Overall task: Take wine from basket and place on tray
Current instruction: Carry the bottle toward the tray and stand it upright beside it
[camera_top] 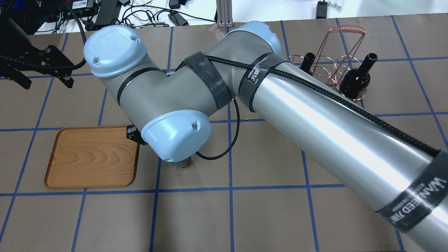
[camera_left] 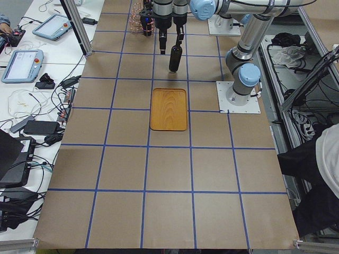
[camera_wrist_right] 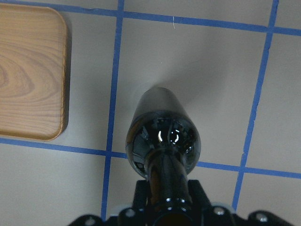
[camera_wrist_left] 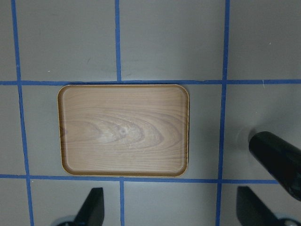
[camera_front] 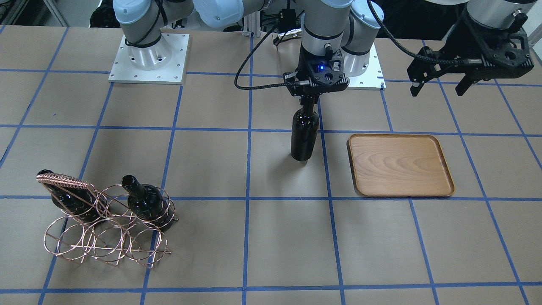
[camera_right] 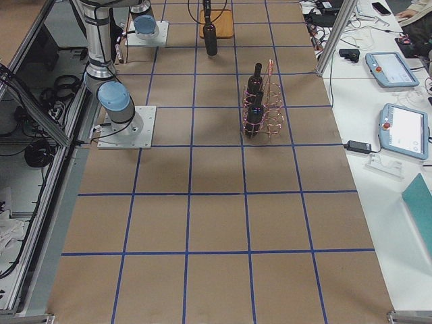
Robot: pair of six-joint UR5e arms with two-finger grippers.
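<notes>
Front view: right gripper (camera_front: 310, 103) clamped on the neck of the wine (camera_front: 305, 135), which hangs upright just beside the tray (camera_front: 400, 165), not over it. Left gripper (camera_front: 438, 88) has its fingers spread and holds nothing. Basket (camera_front: 110, 237) is well apart, with two other bottles (camera_front: 146, 203) in it. Overhead: the right arm (camera_top: 315, 122) hides the held wine. Left wrist: tray centred, wine at the right edge. Right wrist: neck pinched in the claw, tray edge near.

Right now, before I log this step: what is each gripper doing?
Left gripper: open, holding nothing.
Right gripper: shut on the wine bottle, gripping its neck, beside the tray.
</notes>
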